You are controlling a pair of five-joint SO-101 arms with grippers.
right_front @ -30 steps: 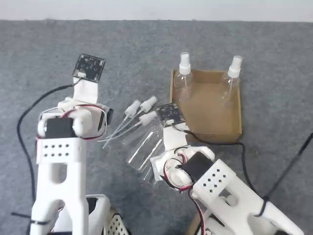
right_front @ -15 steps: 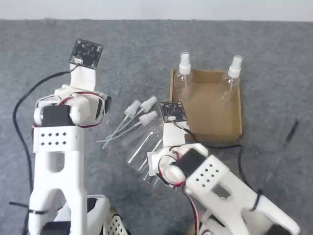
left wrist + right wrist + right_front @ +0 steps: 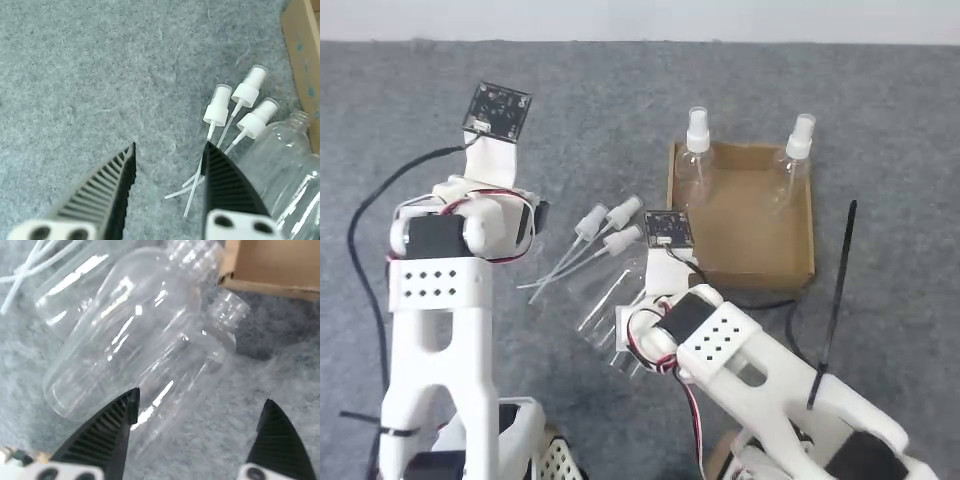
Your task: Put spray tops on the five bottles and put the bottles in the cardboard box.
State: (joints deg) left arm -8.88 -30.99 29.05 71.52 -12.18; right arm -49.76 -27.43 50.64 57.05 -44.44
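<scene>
Bottles (image 3: 130,325), three of clear plastic with threaded necks, lie uncapped on grey carpet (image 3: 75,75) just beside the cardboard box (image 3: 745,225). Two capped bottles (image 3: 697,165) stand inside it. Blue print on the box is too small to read. White spray tops (image 3: 245,95) lie near. The left claw (image 3: 170,146) is spread above the carpet, and the right claw (image 3: 202,396) is spread over the lying bottles.

Three spray tops (image 3: 623,212) — three bare bottles (image 3: 125,330), two capped bottles (image 3: 695,165) — one box (image 3: 750,228).
</scene>
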